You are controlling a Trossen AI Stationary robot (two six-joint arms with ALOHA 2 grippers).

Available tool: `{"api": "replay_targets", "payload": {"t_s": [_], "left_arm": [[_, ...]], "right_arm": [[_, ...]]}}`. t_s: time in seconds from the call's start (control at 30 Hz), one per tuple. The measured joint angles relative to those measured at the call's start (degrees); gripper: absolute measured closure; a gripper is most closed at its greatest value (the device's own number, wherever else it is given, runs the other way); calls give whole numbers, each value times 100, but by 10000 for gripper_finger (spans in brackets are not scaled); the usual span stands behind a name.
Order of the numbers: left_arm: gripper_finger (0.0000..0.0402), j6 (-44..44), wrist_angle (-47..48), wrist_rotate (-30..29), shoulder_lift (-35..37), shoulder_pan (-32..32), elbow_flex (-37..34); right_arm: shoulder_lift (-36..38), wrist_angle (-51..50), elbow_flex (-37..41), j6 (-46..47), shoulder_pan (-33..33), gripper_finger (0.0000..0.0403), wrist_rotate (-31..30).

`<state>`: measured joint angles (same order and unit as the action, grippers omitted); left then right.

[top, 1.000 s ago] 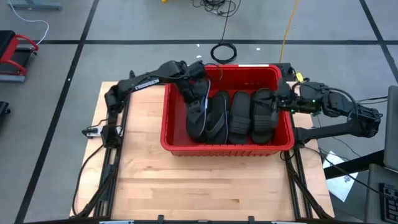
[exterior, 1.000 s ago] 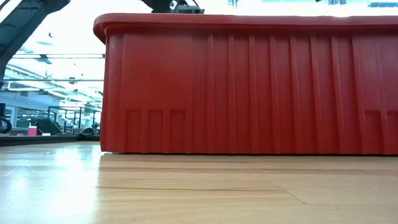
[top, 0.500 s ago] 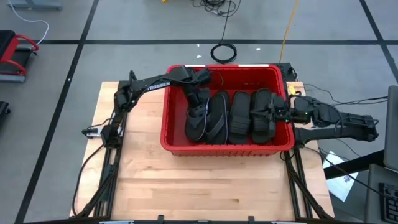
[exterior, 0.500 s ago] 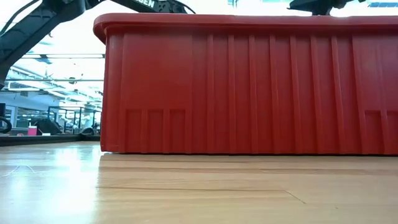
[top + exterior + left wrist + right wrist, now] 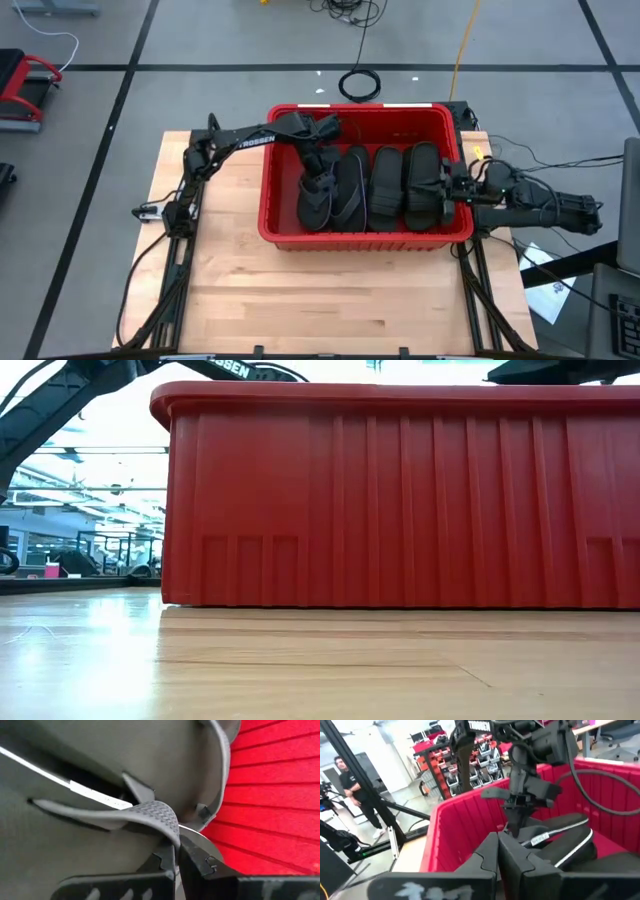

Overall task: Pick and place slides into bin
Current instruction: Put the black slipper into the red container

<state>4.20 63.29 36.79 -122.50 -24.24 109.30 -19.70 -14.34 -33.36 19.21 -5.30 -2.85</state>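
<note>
The left end effector (image 5: 318, 163) is pinched shut on the strap of a grey flip-flop (image 5: 318, 195) directly beneath it, low in the bin (image 5: 365, 238), long axis front-to-back. The right end effector (image 5: 452, 186), fingers together and empty, sits at the bin's right wall.

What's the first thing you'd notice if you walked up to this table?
The big red bin at the table's far edge, with dark slides lined up inside. The left gripper reaches down into the bin's left end, pinching the strap of a grey flip-flop. The right gripper, shut and empty, sits at the bin's right rim.
</note>
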Motion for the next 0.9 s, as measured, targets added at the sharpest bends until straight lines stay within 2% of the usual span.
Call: {"api": "replay_targets", "payload": {"t_s": [0.27, 0.5, 0.7, 0.9], "left_arm": [[365, -793, -1, -295, 141, 40, 3], [289, -1012, -54, -572, 450, 40, 3], [216, -706, -70, -580, 459, 40, 4], [171, -712, 54, -578, 605, 36, 0]], "right_arm": [[163, -55, 87, 18, -2, 403, 17], [161, -55, 87, 5, -2, 403, 13], [161, -51, 87, 24, -2, 403, 7], [164, -51, 87, 86, 0, 403, 35]]}}
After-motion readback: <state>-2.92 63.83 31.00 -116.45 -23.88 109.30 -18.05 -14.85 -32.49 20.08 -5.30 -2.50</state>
